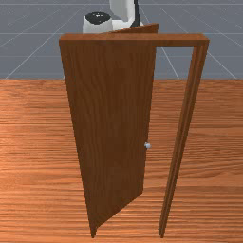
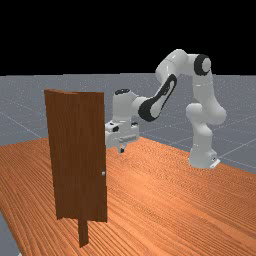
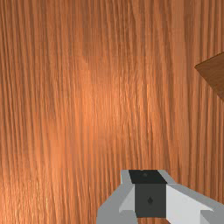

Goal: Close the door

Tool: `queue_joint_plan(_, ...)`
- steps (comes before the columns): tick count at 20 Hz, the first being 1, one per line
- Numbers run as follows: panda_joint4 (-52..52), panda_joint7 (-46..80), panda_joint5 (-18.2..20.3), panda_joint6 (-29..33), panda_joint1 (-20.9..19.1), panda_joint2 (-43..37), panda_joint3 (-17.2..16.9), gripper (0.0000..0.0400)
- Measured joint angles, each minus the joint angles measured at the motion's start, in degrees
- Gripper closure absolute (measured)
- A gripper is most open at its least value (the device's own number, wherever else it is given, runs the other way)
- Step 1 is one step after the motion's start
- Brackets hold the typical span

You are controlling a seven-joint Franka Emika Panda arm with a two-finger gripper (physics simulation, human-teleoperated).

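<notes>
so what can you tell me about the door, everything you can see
The door is a tall, flat, upright panel, brown with wood grain, with a small pale round knob at its free edge. It stands open, meeting its frame along the front view's left side and angled back toward the arm's side. The gripper is near its free edge in the far view; I cannot tell whether any part of the hand touches it.

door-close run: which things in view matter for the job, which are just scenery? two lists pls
Job:
- door, standing open
- knob on the door
- frame it should shut into
- hand, for the pushing, presumably

Just there:
- wooden table
- grey floor with pale grid lines
</notes>
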Motion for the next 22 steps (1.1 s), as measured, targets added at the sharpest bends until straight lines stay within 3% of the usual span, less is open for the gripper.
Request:
queue_joint_plan(5, -0.2, -0.1, -0.1, 0.1, 0.3, -0.1, 0.2, 0.04)
queue_joint_plan(6, -0.4, 0.1, -0.1, 0.1, 0.3, -0.3, 0.2, 0.0243)
queue_joint_plan(7, -0.4, 0.4, 0.2, 0.1, 0.3, -0.3, 0.3, 0.0148)
queue_joint_plan(8, -0.7, 0.6, -0.1, 0.4, 0.4, -0.4, 0.2, 0.009)
queue_joint_plan(10, -0.6, 0.6, -0.1, 0.1, 0.5, -0.4, 0.2, 0.0033)
queue_joint_plan(14, -1.1, 0.1, -0.2, 0.4, 0.4, -0.7, 0.3, 0.0004)
queue_joint_plan(22, -5.0, -0.6, -0.4, 1.6, 0.4, -3.4, 0.3, 0.0)
